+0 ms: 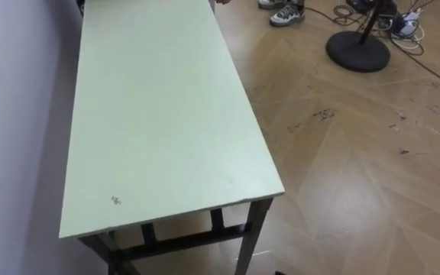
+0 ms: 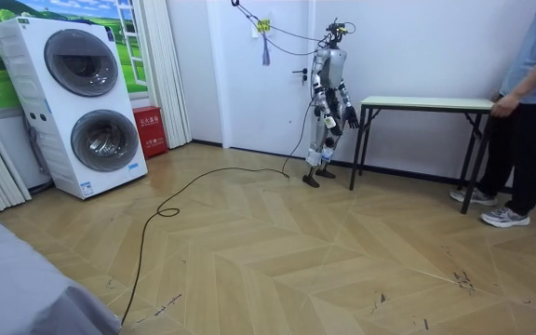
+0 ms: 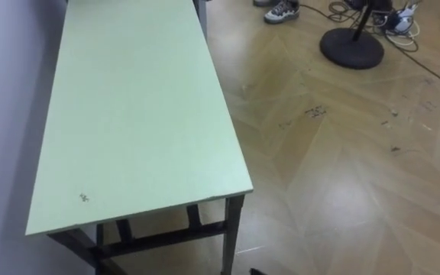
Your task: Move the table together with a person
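Observation:
A long table with a pale green top (image 1: 163, 114) and dark legs stands lengthwise against the white wall (image 1: 14, 114). I stand at its near short end (image 2: 366, 100), facing along it. My arms hang low, short of the tabletop. The left hand (image 2: 351, 118) is beside the near table leg, and the right hand (image 2: 318, 109) shows by my hip, both too small to read. At the far end a person (image 2: 529, 102) stands with a hand (image 2: 501, 106) resting on the table's edge. Their shoes (image 1: 287, 13) show on the floor past the far corner.
A round black stand base (image 1: 357, 52) with cables (image 1: 403, 27) sits on the wood floor right of the table's far end. Two stacked washing machines (image 2: 82, 107) and a red box (image 2: 149, 130) stand across the room. Open floor lies to my right.

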Motion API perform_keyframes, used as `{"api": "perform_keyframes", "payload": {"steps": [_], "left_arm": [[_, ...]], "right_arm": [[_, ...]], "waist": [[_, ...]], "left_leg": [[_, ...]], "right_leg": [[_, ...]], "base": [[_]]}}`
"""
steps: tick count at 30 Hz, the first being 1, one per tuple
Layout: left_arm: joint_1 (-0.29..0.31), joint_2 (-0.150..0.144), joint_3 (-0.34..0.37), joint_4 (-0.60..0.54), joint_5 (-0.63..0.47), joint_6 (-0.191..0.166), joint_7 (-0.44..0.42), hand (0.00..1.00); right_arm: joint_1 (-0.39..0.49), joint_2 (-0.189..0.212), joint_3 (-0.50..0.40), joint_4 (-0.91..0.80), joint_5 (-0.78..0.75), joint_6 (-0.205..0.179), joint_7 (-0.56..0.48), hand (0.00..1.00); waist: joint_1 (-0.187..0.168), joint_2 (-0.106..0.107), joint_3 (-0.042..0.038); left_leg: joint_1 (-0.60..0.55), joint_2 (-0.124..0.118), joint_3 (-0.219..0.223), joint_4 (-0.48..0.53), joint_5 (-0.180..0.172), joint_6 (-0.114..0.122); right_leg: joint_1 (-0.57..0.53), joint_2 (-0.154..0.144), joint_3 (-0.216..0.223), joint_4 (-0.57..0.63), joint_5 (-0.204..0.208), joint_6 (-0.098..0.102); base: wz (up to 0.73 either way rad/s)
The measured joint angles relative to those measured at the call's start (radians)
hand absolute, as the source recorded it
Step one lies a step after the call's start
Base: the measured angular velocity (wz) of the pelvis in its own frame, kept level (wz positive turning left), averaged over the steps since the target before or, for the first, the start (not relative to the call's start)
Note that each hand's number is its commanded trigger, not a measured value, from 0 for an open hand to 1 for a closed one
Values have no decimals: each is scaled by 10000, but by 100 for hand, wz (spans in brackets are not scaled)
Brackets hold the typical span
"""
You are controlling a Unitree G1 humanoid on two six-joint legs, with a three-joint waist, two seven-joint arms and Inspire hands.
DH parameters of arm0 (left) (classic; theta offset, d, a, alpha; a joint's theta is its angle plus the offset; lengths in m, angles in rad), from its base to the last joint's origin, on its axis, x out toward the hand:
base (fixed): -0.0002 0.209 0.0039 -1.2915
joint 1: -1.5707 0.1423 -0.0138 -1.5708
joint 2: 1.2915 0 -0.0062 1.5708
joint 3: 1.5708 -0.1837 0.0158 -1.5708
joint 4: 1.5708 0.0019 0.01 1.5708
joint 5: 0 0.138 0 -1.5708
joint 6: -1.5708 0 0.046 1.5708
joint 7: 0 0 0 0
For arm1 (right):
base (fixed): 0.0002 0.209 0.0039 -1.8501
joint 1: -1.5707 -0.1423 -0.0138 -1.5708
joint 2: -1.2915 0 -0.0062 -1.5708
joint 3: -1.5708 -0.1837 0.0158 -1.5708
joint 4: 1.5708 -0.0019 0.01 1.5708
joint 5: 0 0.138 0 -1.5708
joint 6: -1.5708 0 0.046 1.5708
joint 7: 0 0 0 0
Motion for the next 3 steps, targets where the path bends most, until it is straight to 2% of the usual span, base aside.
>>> {"api": "perform_keyframes", "payload": {"steps": [3], "left_arm": [[25, -74, 546, 537, 403, -65, 776, 0]], "right_arm": [[-28, -1, -101, 686, -22, -101, -356, 0]], "waist": [[37, -50, -14]], "left_leg": [[18, 5, -77, 4, 3, -11]], "right_leg": [[46, 9, -103, -6, -2, -3]], "base": [[5]]}}
